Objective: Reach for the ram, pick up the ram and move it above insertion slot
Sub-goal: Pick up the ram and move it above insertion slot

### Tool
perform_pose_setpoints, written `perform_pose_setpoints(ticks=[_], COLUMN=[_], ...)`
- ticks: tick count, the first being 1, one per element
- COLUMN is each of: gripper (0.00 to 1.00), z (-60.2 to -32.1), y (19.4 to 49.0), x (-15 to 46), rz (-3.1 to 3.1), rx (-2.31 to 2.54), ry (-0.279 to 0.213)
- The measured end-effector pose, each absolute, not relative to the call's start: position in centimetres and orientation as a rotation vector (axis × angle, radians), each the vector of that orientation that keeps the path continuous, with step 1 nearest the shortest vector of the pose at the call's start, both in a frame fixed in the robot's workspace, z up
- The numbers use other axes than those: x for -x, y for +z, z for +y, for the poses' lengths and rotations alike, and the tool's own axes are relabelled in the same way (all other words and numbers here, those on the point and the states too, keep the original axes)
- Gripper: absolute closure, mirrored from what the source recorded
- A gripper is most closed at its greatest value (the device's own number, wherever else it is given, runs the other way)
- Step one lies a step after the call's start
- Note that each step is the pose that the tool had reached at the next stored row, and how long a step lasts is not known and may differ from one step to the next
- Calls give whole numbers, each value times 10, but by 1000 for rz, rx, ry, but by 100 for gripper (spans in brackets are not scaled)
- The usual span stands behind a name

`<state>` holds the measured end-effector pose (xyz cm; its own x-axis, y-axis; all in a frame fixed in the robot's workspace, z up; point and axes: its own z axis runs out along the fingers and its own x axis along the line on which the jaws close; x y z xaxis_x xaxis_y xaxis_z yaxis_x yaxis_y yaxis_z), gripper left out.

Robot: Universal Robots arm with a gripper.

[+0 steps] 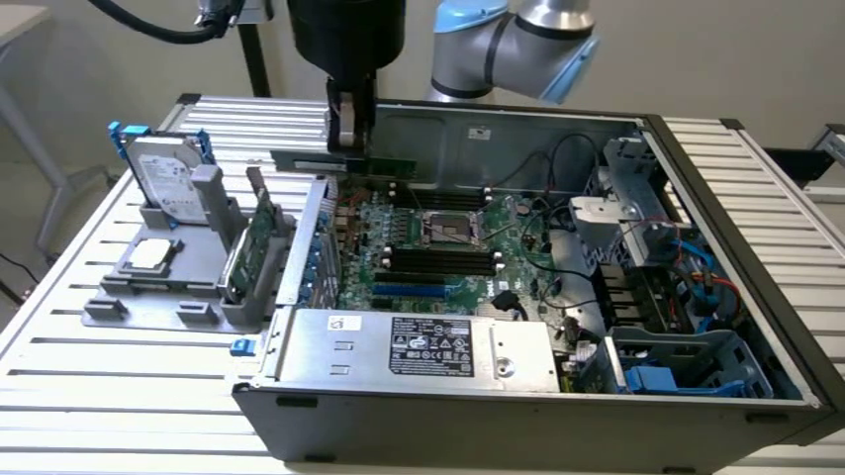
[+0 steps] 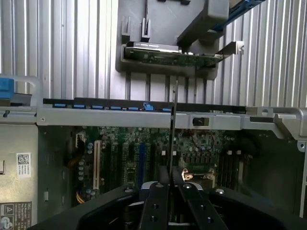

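The black two-fingered gripper (image 1: 350, 139) hung above the rear edge of the open grey computer case (image 1: 528, 426). Its jaws were closed on the ram (image 1: 363, 165), a thin long green circuit-board stick. In the exterior view the stick lay level between the jaws and stuck out on both sides of them. In the wrist view the same stick (image 2: 173, 129) appeared edge-on, as a thin dark line running straight out from between the two black fingers (image 2: 156, 203).

The insertion slot (image 1: 442, 260), one of several long narrow black memory sockets lying parallel on the green motherboard, was below the jaws and well apart from them. The ram was not over it. The square silver processor socket (image 1: 449, 228) lay between two groups of these sockets. In the wrist view the sockets (image 2: 129, 160) were dark upright strips beside a blue slot (image 2: 141, 160), under the held stick.

The black sticker (image 1: 432, 348) on the silver power supply box carried white text and marks, too small to read. A white sticker (image 2: 22, 159) with a square code showed in the wrist view.

The exterior view showed a silver hard drive with blue rails (image 1: 169, 176) standing in a grey plastic holder (image 1: 145, 297), out beside the case. The wrist view showed the green expansion card (image 2: 172, 55) in that holder, beyond the tip of the ram.
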<state>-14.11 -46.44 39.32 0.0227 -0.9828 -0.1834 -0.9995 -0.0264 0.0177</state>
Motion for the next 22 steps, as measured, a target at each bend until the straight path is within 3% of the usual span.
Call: perform_pose_setpoints(ticks=[11,22], gripper=[86,86], z=[-457,-426], y=[387,375], x=[91,59], rz=[2103,2103], rx=[2156,2155], ry=[227,227])
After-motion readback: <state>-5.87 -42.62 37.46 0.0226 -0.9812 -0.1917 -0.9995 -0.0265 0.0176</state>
